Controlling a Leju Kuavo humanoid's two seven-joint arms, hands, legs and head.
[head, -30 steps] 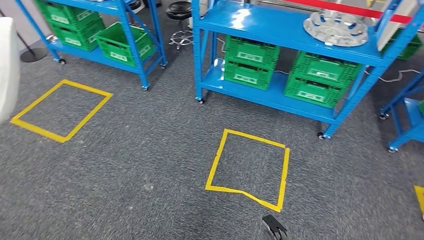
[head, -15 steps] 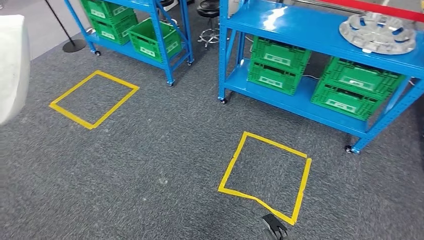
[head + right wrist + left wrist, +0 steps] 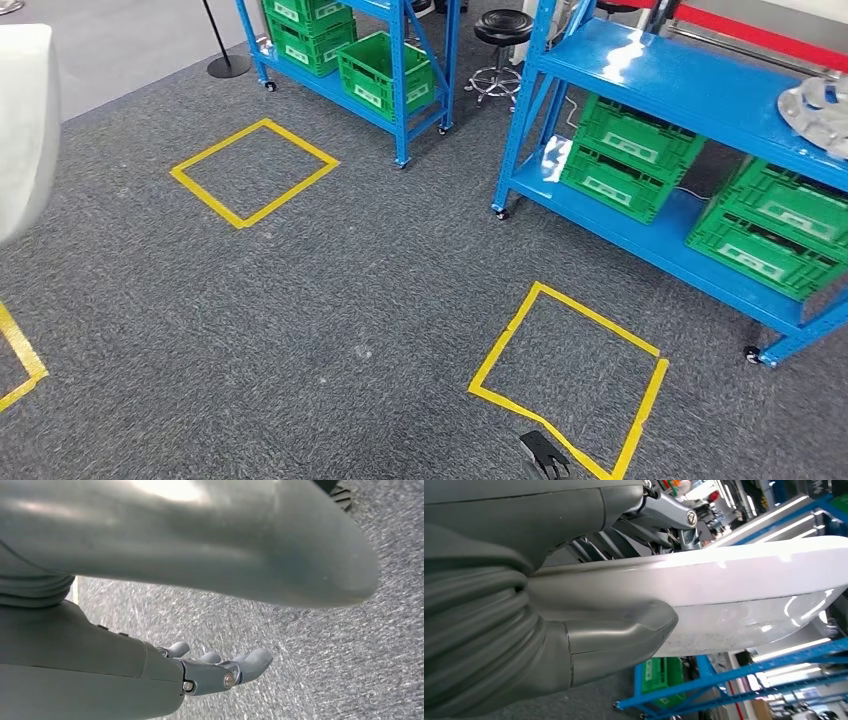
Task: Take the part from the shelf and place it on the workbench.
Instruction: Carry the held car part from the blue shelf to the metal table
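Grey carpet with yellow tape squares underfoot, blue shelves behind. The left hand has thumb and fingers clamped on the smooth white moulded part, its far end jutting past the fingertips. The right hand hangs, fingers apart and empty. Best bet: keep the grip firm while walking to the counter.

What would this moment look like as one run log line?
left hand: holds white part | right hand: empty, over carpet | blue shelf: ahead right
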